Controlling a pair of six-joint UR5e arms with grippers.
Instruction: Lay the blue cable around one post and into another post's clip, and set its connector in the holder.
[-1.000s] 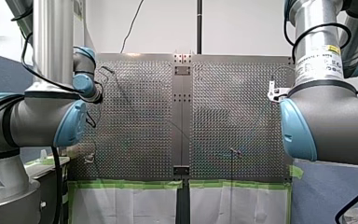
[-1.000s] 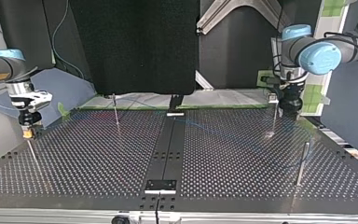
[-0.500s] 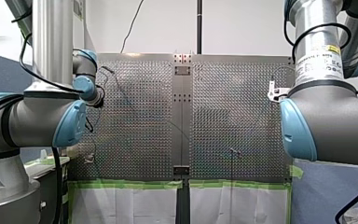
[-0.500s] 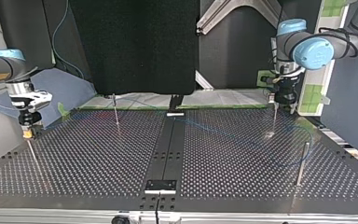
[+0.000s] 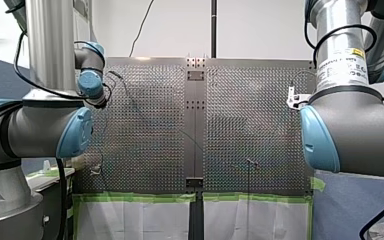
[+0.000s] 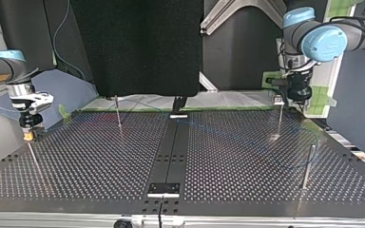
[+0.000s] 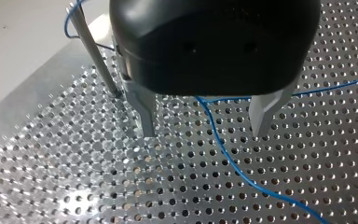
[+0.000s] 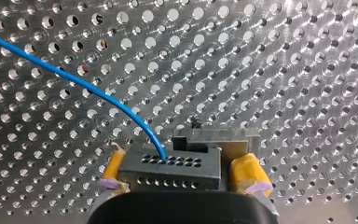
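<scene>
While my right end effector point(image 8: 180, 173) clamps the connector point(image 8: 168, 164), my left end effector point(image 7: 204, 133) gapes.

A thin post point(image 7: 94, 53) stands just beside one finger of my left hand point(image 7: 205, 135), whose fingers are spread. The blue cable point(image 7: 224, 154) crosses the surface point(image 7: 51, 186) beneath them. Toward the top view's middle there is wide room.

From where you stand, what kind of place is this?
Probably a robotics lab bench, not a home: a perforated metal table with thin posts standing on it, a blue cable laid over it, and green tape along its edge.
</scene>
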